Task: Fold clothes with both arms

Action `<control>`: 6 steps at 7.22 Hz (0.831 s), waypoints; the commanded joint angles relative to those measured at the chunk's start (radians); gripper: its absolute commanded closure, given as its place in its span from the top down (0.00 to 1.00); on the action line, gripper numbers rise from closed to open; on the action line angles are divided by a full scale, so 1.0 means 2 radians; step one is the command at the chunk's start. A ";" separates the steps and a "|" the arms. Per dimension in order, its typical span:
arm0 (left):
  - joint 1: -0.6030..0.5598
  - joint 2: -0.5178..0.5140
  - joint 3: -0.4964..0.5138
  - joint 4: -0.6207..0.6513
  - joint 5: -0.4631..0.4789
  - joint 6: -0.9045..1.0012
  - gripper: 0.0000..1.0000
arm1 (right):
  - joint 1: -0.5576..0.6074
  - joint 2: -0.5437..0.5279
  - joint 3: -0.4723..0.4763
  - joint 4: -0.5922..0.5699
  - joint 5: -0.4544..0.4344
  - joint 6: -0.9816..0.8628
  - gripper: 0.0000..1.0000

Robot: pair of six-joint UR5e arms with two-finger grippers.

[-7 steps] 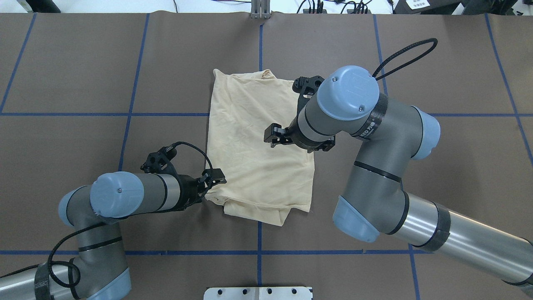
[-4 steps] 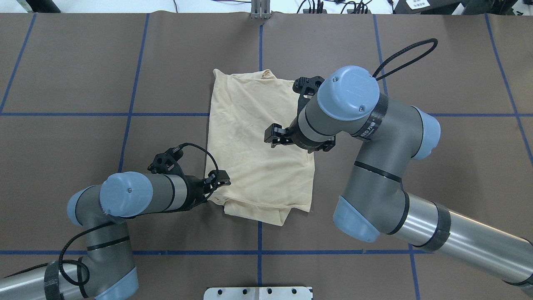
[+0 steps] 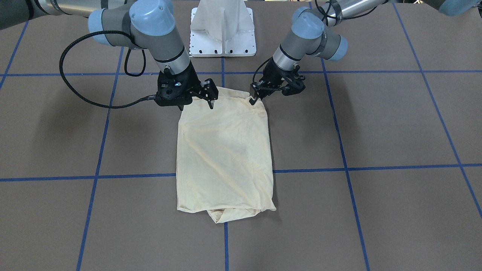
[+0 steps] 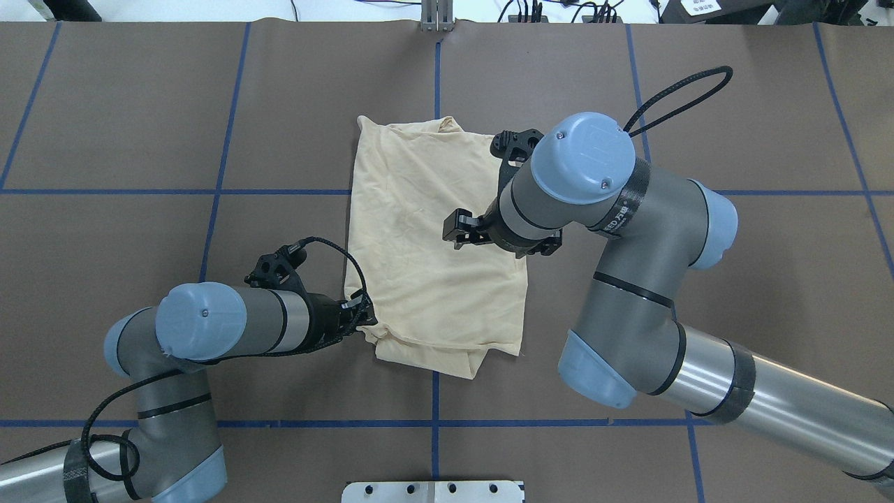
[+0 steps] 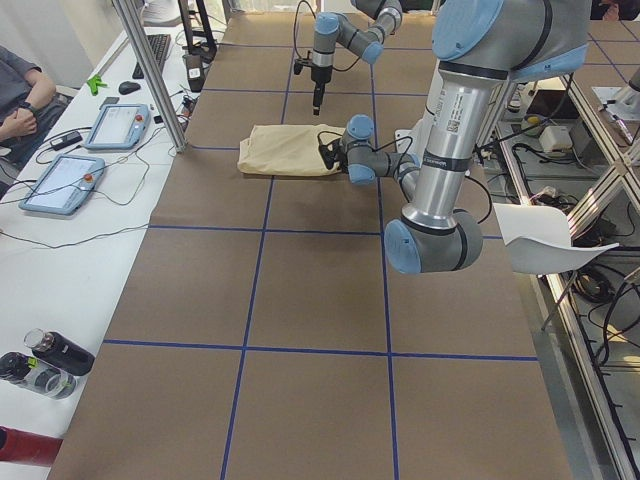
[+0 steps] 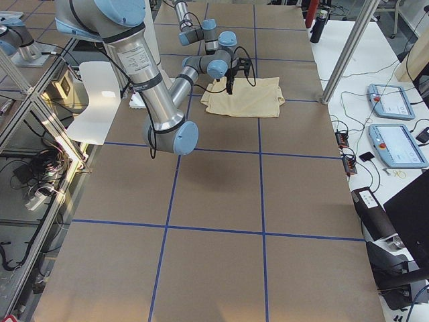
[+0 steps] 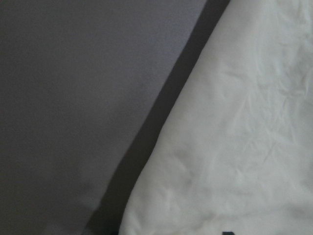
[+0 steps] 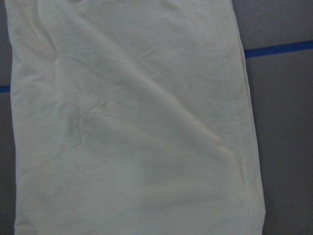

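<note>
The cream-yellow shirt (image 4: 426, 279) lies folded into a tall rectangle at the table's middle, with no print or tag showing. It also shows in the front view (image 3: 222, 150). My left gripper (image 4: 361, 314) is low at the shirt's near left corner, and its fingers look closed on the cloth edge; it also shows in the front view (image 3: 253, 98). The left wrist view shows only the cloth (image 7: 234, 147) and the table. My right gripper (image 4: 454, 230) is open and empty, a little above the shirt's near half; it also shows in the front view (image 3: 211, 97). The right wrist view looks down on the cloth (image 8: 132, 122).
The brown table cover carries a grid of blue tape lines (image 4: 434, 419). The white pedestal base (image 3: 223, 34) stands at the robot's edge. Tablets (image 5: 60, 180) and bottles (image 5: 40, 360) lie on a side bench. A white chair (image 6: 100, 94) stands off the table.
My left gripper has stayed low at the shirt's near left corner and its fingers have drawn together. The right arm has barely moved.
</note>
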 commanded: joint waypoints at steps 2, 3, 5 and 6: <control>-0.001 -0.001 -0.003 0.004 -0.003 -0.001 0.00 | -0.035 -0.001 0.002 0.000 -0.009 0.065 1.00; -0.001 0.000 -0.006 0.004 -0.003 -0.001 0.00 | -0.068 -0.002 0.003 0.005 -0.064 0.110 1.00; -0.001 0.000 -0.006 0.004 -0.003 -0.001 0.00 | -0.118 -0.012 -0.005 0.009 -0.119 0.177 1.00; -0.001 0.000 -0.006 0.004 -0.003 -0.001 0.00 | -0.118 -0.015 -0.011 0.003 -0.118 0.203 1.00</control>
